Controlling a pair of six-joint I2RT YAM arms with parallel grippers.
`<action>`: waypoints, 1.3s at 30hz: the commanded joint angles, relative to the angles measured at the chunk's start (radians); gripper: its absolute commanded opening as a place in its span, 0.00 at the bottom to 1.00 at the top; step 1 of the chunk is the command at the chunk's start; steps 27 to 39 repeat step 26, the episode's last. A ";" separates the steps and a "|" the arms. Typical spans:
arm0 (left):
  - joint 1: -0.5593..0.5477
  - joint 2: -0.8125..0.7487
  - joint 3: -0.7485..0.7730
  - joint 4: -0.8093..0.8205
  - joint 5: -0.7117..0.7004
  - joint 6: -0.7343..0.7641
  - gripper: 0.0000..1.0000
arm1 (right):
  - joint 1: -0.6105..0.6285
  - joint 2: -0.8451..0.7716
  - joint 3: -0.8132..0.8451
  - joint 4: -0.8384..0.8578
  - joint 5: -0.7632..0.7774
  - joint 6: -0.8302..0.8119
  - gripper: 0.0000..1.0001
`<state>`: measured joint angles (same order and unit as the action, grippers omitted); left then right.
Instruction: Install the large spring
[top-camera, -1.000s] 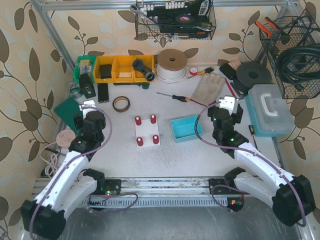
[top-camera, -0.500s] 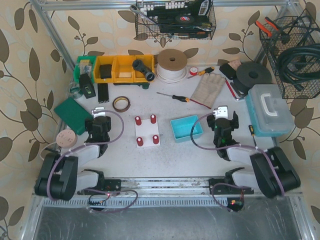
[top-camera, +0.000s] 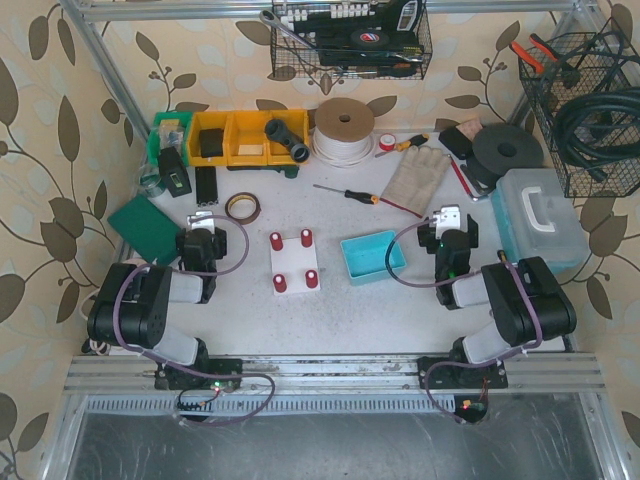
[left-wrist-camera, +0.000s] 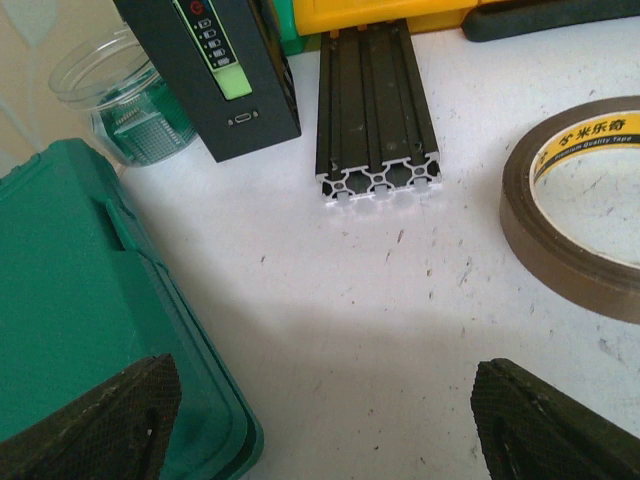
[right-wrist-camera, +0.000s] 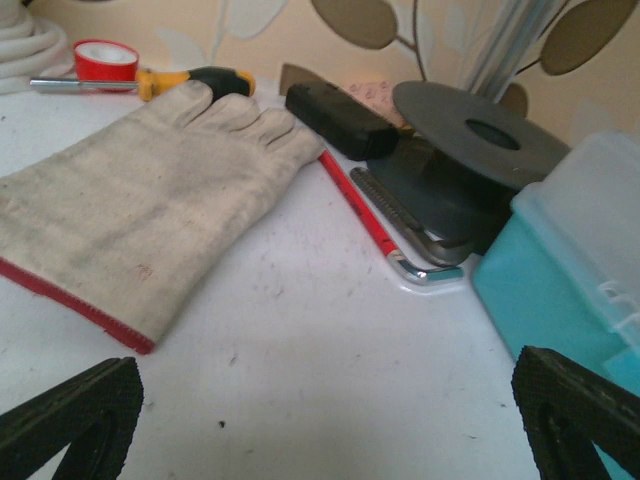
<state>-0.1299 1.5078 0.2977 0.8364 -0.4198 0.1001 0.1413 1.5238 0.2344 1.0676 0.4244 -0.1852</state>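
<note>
Both arms lowered since earlier frame. Left gripper (top-camera: 200, 222) and right gripper (top-camera: 447, 214) flank red-post plate (top-camera: 295, 262); fingers apart, empty. Plate long axis near-to-far.

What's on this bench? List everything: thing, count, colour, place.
base plate: 1, white, centre
posts: 4, red, on the base plate
tray: 1, teal, right of base plate
tape roll: 1, brown, left of centre
screwdrivers: 2, orange and black, behind the tray
glove: 1, off-white, right rear
bins: 3, yellow, left rear
extrusion: 1, black, before the bins
cord spool: 1, white, rear centre
case: 1, green, far left
toolbox: 1, teal, far right
disc: 1, black, right rear
wire baskets: 2, black, hung above
arms: 2, white and black, near edge
left tool: 1, black, open, beside the case
right tool: 1, black, open, near the glove
</note>
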 joint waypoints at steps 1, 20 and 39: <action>0.013 -0.015 0.020 0.042 0.018 -0.015 0.83 | -0.016 -0.012 0.048 -0.046 -0.049 0.033 1.00; 0.025 0.002 0.046 0.008 0.044 -0.020 0.84 | -0.016 -0.015 0.057 -0.065 -0.045 0.033 1.00; 0.026 -0.009 0.043 0.004 0.045 -0.019 0.84 | -0.016 -0.016 0.057 -0.064 -0.045 0.035 1.00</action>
